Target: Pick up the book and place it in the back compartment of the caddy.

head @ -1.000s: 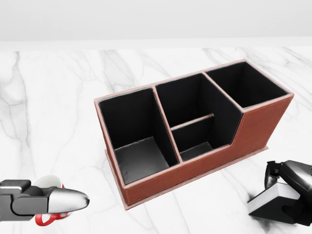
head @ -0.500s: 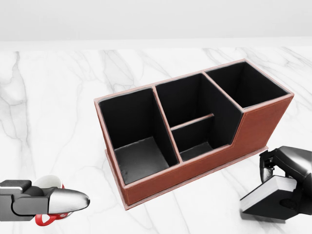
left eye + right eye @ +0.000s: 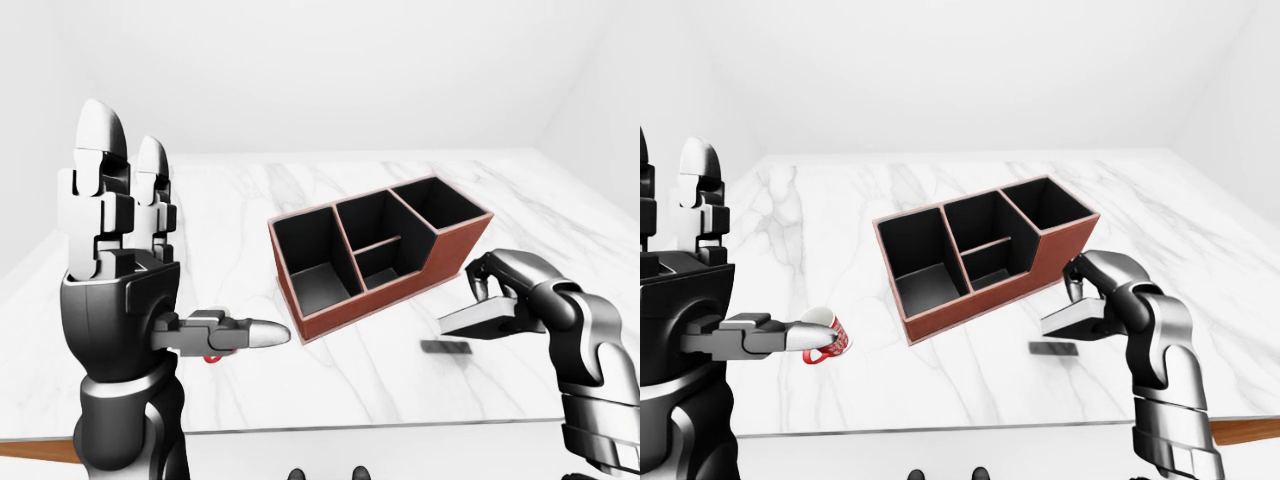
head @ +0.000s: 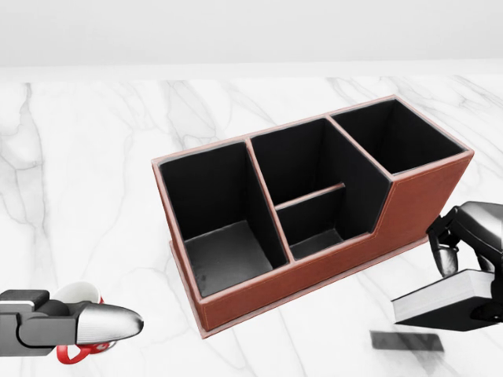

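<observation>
The book [image 4: 440, 297], white-paged with a black cover, hangs flat above the marble table, and my right hand [image 4: 465, 271] is shut on it from above. Its dark shadow [image 4: 407, 341] lies on the table below. To its left stands the brown caddy [image 4: 416, 204], its black-lined compartments all empty. The tallest compartment [image 4: 397, 137] is at the caddy's upper right in the head view, just above the book. My left hand [image 3: 150, 250] is raised at the left, open, fingers upright and thumb pointing right, holding nothing.
A red and white mug [image 3: 825, 338] sits on the table behind my left thumb, left of the caddy. The marble table's [image 3: 330, 395] near edge runs across the bottom of the eye views. A brown wooden strip [image 3: 1245, 430] shows below it.
My right hand has lifted the book off the table and up toward the caddy's right end; a shadow now shows under it. The left hand and the caddy have not moved.
</observation>
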Controlling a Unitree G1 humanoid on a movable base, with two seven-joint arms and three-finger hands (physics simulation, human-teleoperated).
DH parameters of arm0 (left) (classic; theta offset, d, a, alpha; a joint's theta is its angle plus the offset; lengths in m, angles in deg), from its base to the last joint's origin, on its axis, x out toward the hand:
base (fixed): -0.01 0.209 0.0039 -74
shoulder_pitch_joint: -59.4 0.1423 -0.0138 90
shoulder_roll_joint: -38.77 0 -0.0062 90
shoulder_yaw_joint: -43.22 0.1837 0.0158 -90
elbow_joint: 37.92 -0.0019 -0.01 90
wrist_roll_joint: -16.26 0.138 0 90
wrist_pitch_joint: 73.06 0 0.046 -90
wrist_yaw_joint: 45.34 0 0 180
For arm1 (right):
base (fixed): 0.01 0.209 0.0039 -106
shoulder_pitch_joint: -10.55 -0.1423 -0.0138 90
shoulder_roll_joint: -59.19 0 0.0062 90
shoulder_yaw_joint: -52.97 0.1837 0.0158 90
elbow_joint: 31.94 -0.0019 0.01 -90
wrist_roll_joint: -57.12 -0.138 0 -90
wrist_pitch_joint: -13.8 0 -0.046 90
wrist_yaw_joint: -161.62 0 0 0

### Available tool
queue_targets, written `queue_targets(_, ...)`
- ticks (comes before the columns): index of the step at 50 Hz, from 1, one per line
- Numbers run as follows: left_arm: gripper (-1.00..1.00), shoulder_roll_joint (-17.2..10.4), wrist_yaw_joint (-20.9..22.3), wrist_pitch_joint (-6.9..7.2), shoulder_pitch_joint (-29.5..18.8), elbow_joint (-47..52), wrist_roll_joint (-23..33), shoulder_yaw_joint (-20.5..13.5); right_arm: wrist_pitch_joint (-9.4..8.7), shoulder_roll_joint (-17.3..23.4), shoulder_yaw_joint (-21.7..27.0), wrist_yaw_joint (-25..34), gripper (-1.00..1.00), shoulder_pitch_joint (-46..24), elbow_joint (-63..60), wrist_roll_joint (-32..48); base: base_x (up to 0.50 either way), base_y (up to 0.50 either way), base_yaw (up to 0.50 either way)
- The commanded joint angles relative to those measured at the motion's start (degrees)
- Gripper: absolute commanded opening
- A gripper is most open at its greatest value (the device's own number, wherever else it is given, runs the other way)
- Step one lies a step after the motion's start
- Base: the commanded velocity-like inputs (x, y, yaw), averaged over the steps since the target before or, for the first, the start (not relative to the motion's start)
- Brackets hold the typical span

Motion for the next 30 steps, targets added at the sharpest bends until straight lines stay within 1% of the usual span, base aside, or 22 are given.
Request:
queue_targets(1, 1.0, -0.04, -0.01, 0.0, -0.08, 0.02, -0.08, -0.13, 0.0, 0.66, 1.29, -0.01, -1.0, -0.61, -3.67, -0.81, 0.0, 0.0, 0.0)
queue_targets(13, 1.0, -0.11, 0.04, 0.0, -0.13, 0.4, -0.08, -0.2, 0.0, 0.88, 2.32, -0.01, -1.0, -0.77, -8.17, -2.01, 0.0, 0.0, 0.0)
queue_targets(30, 1.0, -0.12, 0.09, 0.0, -0.21, 0.17, -0.4, -0.66, 0.0, 0.4, 1.49, -0.01, -1.0, -3.05, -15.74, -2.19, 0.0, 0.0, 0.0)
